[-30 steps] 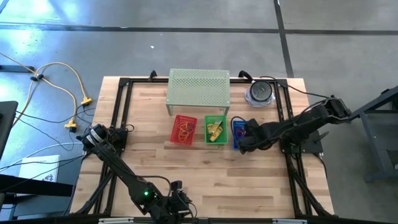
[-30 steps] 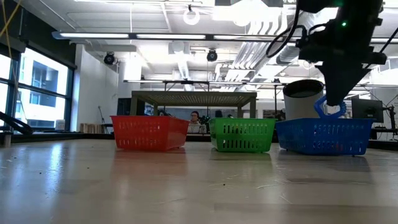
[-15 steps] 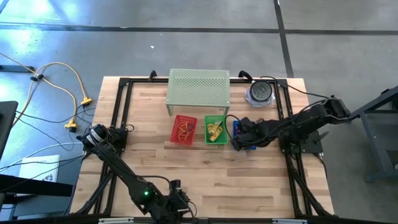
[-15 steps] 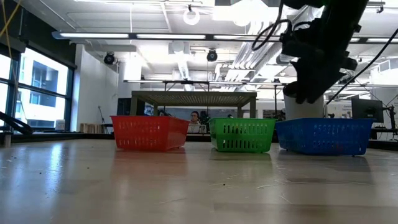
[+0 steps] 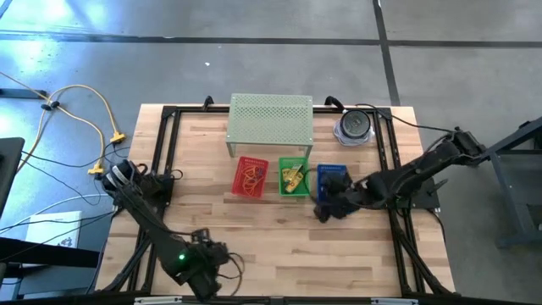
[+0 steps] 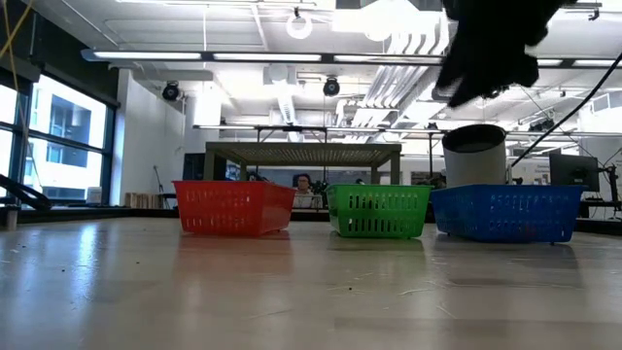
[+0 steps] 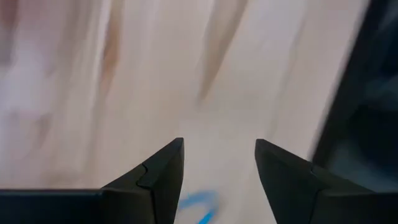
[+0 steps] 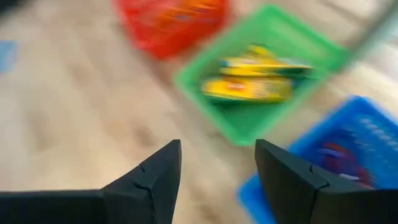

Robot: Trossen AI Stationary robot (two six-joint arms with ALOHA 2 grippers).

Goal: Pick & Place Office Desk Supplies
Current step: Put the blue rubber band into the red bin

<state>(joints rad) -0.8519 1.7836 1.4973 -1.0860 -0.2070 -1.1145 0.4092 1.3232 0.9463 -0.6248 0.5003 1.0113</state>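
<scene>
Three baskets in a row mid-table, in front of a perforated green shelf (image 5: 270,119): red basket (image 5: 251,178) with rubber-band loops (image 5: 251,176), green basket (image 5: 294,177) with small yellow boxes (image 8: 254,78), blue basket (image 5: 331,177) with red- and blue-handled scissors (image 8: 339,155). Right gripper (image 5: 324,211) off the blue basket's near corner, above the table (image 5: 279,233), fingers apart, nothing between them. Left gripper (image 7: 219,174) at the near-left table edge, fingers apart and empty, one blue loop (image 7: 198,203) on the wood just below.

Pale wood-grain table (image 5: 271,246), perforated plastic baskets (image 6: 233,207)
</scene>
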